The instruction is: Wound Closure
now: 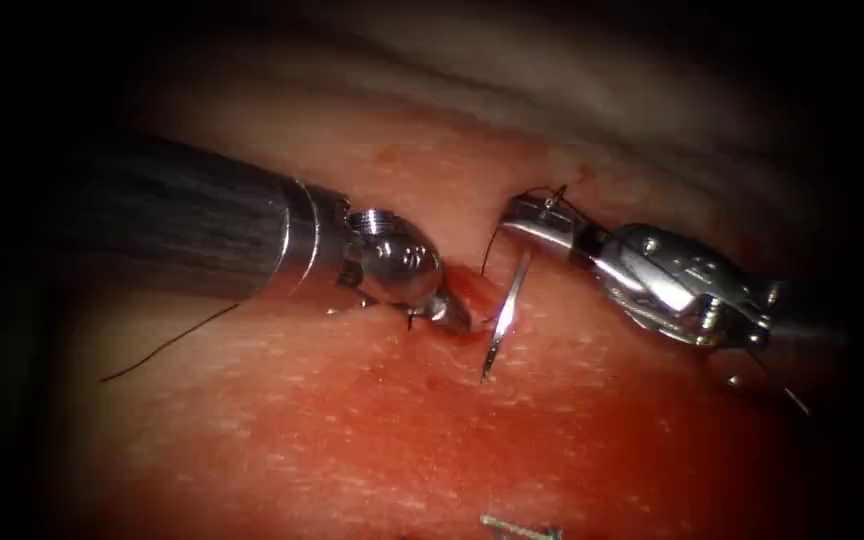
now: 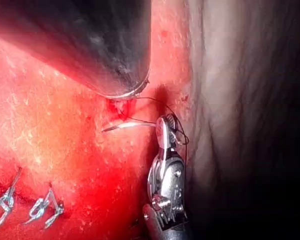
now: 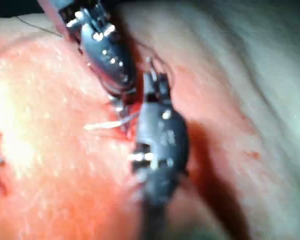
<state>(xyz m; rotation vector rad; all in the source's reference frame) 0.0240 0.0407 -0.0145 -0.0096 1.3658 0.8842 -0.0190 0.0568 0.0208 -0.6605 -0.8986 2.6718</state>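
Steel-bright, the curved needle [image 1: 505, 318] hangs from the right tool [image 1: 537, 228], whose jaws are clamped on its upper end. The needle's body slants down over the cut [image 1: 472, 292], and its point rests just above the red, wet tissue [image 1: 352, 440]; whether it touches cannot be told. Dark thread [image 1: 167, 343] loops around the right tool's jaws, and another strand trails left across the tissue. The left tool [image 1: 449, 313] presses its tip against the cut's left edge, just beside the needle, its jaws together on the tissue there. Knotted stitches [image 2: 25, 202] sit in the tissue well apart from the cut.
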